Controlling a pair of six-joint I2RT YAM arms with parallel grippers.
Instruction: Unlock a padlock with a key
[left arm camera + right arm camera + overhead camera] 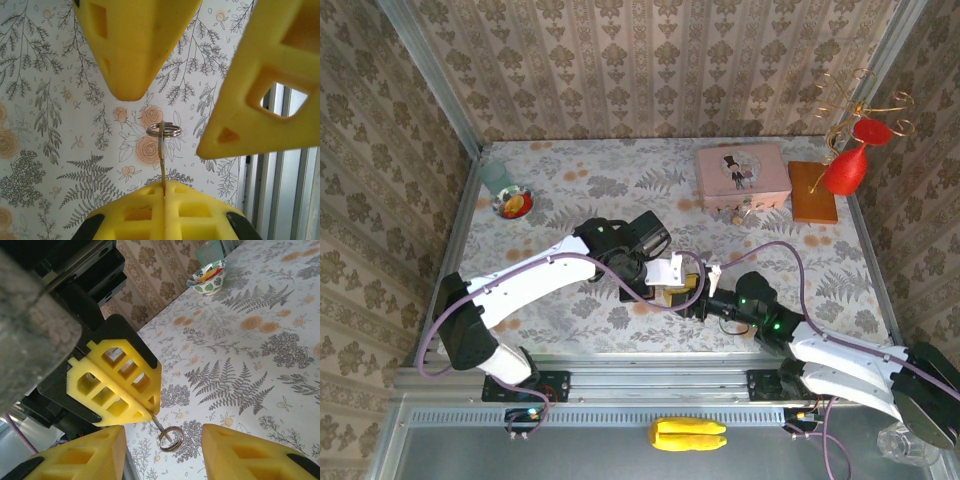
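One handover, we judge, is the step in hand, low in the overhead frame's middle. Our left gripper is clamped on the key, whose ring juts between the right gripper's parted fingers, untouched. Next we must close squarely on that ring. The padlock lies well apart on the bench, upper right, just beside the pink tin.

Lab mock-up booth: wallpapered panels, aluminium frame rail.
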